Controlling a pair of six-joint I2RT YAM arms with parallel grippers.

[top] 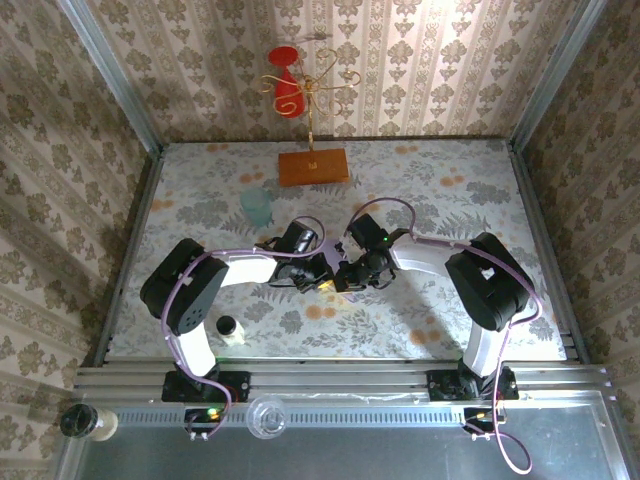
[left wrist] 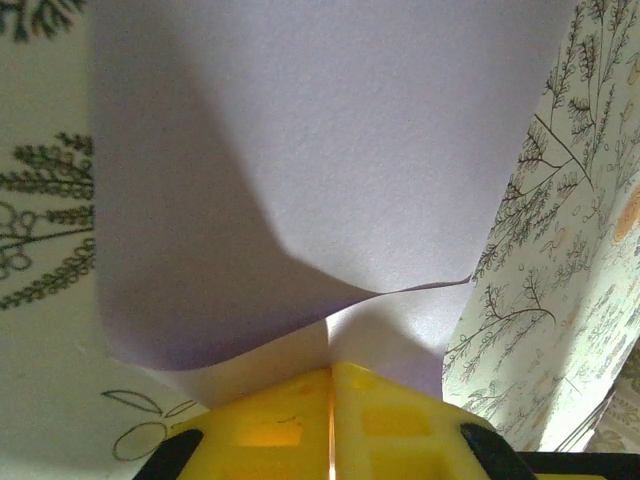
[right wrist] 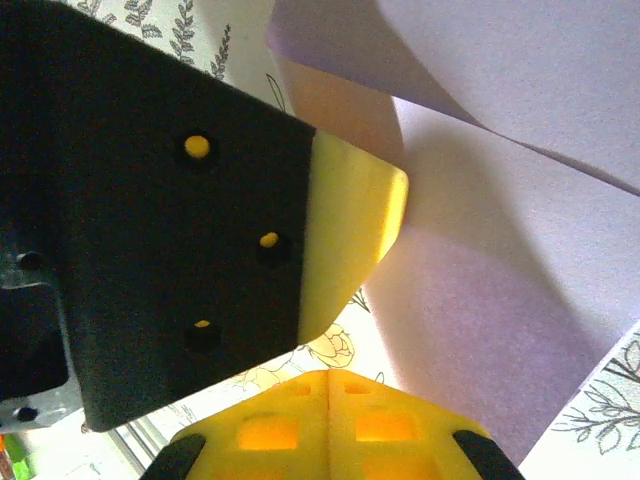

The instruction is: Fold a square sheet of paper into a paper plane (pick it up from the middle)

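Left gripper (left wrist: 331, 370) clamped on the square sheet of paper (left wrist: 330, 150), right gripper (right wrist: 328, 378) closed beside the sheet, from above both grippers meeting tip to tip over it.

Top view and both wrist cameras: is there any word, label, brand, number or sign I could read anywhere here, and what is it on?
No text can be read in these pictures.
On the wooden board: a small pale mark at its middle, too small to read.
On the square sheet of paper: plain lilac, no print.
On the tablecloth: a plant pattern, no lettering.
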